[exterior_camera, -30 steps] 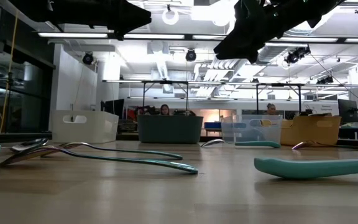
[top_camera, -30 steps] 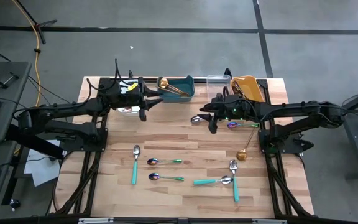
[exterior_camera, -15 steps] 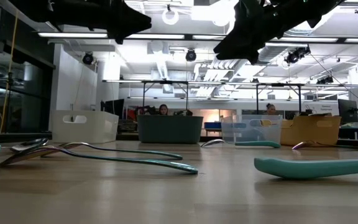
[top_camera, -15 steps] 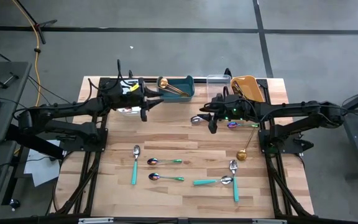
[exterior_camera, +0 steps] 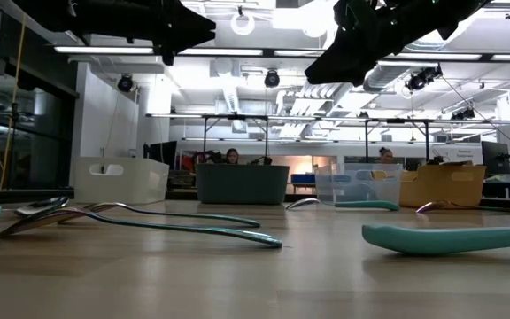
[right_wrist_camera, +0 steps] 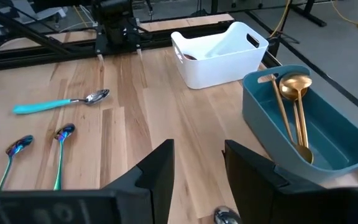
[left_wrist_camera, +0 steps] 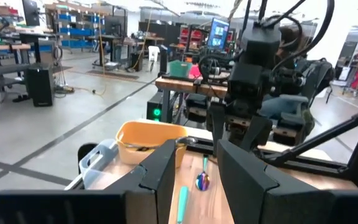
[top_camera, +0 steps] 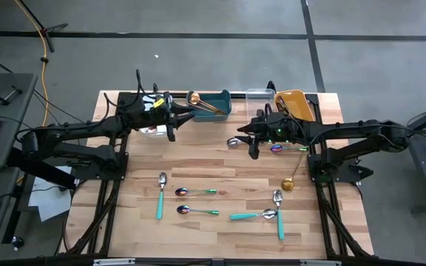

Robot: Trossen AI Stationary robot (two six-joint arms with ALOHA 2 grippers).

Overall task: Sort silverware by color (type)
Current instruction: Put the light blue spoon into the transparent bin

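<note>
Left hand (top_camera: 173, 120) hovers above the rear left of the worktop (top_camera: 213, 159), between the white bin (right_wrist_camera: 219, 53) and the teal bin (top_camera: 211, 103); its fingers (left_wrist_camera: 160, 171) stand apart with nothing between them. Right hand (top_camera: 253, 140) hovers over the rear centre, fingers (right_wrist_camera: 157, 171) likewise parted and empty, just above a silver spoon (top_camera: 233, 142). Three gold spoons (right_wrist_camera: 294, 102) lie inside the teal bin. An iridescent spoon (top_camera: 279, 148) lies just beside the right hand; a gold spoon (top_camera: 291, 179) lies nearer the front right. Across the front lie teal-handled spoons (top_camera: 160, 193) and iridescent spoons (top_camera: 196, 192). The clear bin (top_camera: 259, 97) and the orange bin (top_camera: 293, 102) stand at the rear right.
</note>
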